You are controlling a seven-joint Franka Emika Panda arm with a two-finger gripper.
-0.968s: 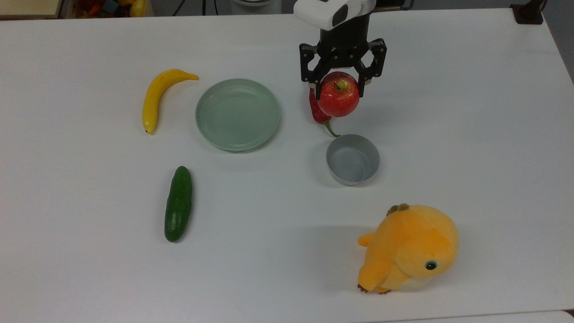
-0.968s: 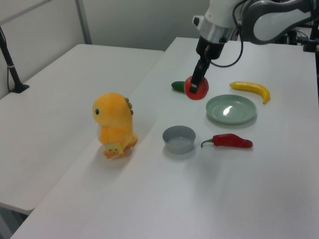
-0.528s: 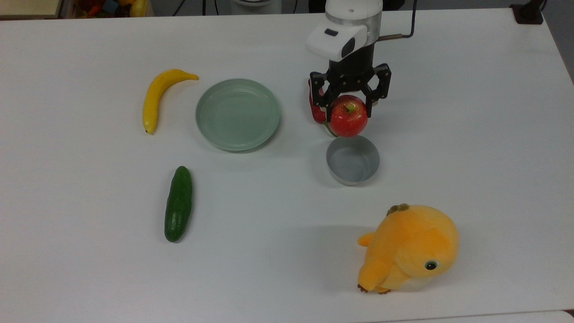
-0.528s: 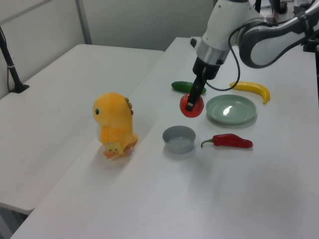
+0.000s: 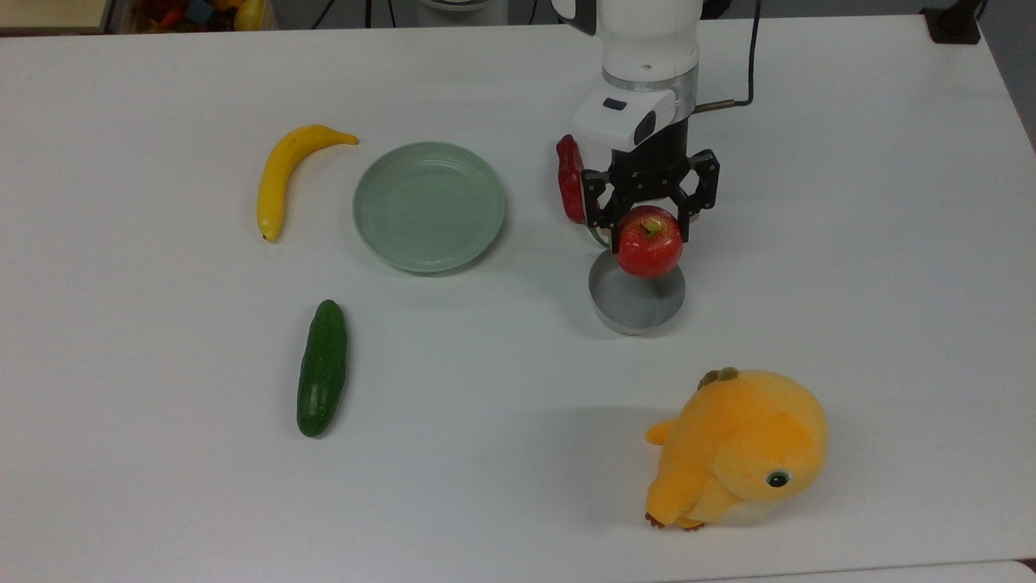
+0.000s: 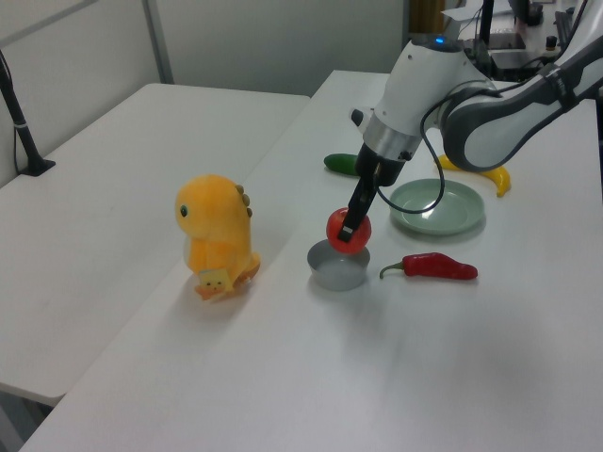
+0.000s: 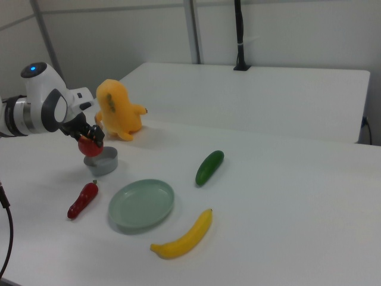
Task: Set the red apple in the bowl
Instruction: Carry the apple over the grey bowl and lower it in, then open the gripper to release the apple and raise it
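The gripper [image 5: 648, 223] pinches the apple [image 5: 649, 243] from above, holding it in the air over the bowl [image 5: 637, 306]. In the top view the apple covers the bowl's far rim; in the left view it hangs just above the opening, perhaps slightly toward the arm's side. The bowl's inside is only partly hidden behind the apple.

Your arm [image 5: 647, 32] wears rounded white shells with a silver ring at the wrist; a black cable [image 5: 749, 57] trails off beside it; your gripper [image 5: 647, 231] is black, angular linkage fingers; a blue light [image 7: 30, 69] glows on one joint.
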